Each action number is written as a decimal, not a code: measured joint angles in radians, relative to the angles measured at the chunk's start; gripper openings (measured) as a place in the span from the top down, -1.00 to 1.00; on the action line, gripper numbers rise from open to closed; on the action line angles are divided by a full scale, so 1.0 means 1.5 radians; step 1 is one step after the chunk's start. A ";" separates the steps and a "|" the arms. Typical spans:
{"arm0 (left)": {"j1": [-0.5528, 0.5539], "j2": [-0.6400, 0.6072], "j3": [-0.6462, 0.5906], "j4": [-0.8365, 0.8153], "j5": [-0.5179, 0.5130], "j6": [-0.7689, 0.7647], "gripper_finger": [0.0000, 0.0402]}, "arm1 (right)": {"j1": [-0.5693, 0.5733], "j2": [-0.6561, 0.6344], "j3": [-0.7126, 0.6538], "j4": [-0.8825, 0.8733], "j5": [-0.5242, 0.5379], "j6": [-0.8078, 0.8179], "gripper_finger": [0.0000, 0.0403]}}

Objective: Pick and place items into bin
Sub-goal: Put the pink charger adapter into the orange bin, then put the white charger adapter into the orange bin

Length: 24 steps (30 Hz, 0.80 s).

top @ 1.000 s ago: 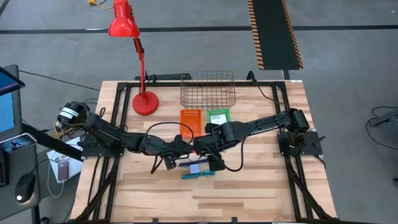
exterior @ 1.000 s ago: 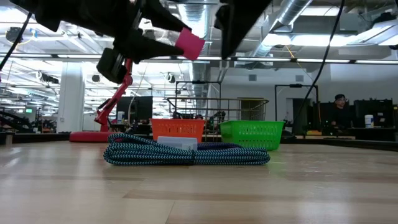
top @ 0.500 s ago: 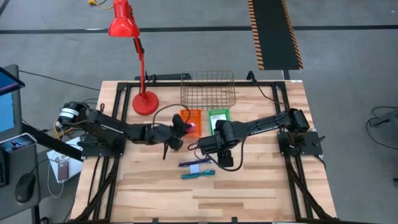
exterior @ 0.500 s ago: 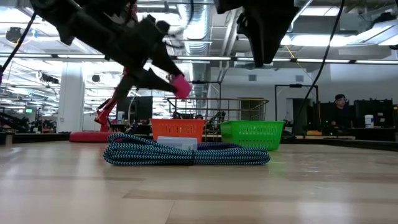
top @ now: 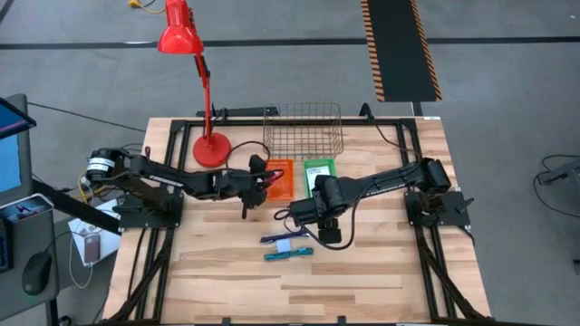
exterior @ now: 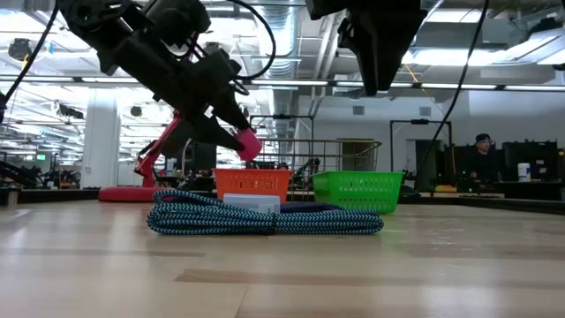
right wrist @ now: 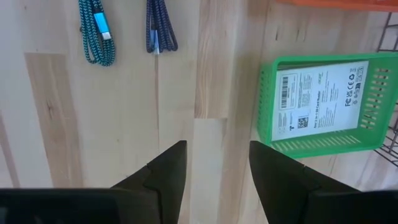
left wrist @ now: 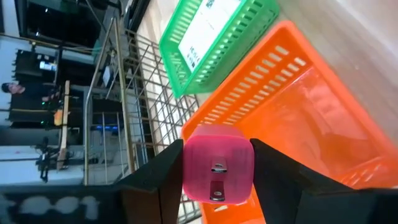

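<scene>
Left pincer [left wrist: 217, 180] grips the pink block [left wrist: 217, 163] above the orange bin [left wrist: 298, 118]; next, release. Right pincer [right wrist: 211, 168] gapes empty.

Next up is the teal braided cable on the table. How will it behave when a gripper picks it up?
The teal cable is folded into a loose bundle, so it will probably sag and unfold if pinched at one strand. Its braided sheath should grip fairly well. It looks light. It lies beside the dark blue cable, apparently apart, so snagging seems unlikely.

Pale wood-plank table [right wrist: 124, 112], matt; orange bin [left wrist: 311, 118] glossy slotted plastic; beside it, green bin [right wrist: 311, 144] plastic; cables [right wrist: 96, 31] braided cloth.
</scene>
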 joint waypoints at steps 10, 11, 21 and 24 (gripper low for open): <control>0.000 0.000 0.000 0.001 0.013 -0.017 0.10 | 0.000 0.000 0.000 0.000 -0.001 0.000 0.18; 0.000 0.000 0.000 0.001 0.013 -0.018 0.10 | 0.000 0.000 0.000 0.000 -0.001 0.000 0.17; 0.000 0.000 0.000 0.002 0.013 -0.018 0.09 | 0.000 0.000 0.000 0.000 -0.001 0.000 0.18; 0.000 0.000 0.000 0.002 0.013 -0.019 0.09 | 0.000 0.000 0.000 0.000 -0.001 0.000 0.19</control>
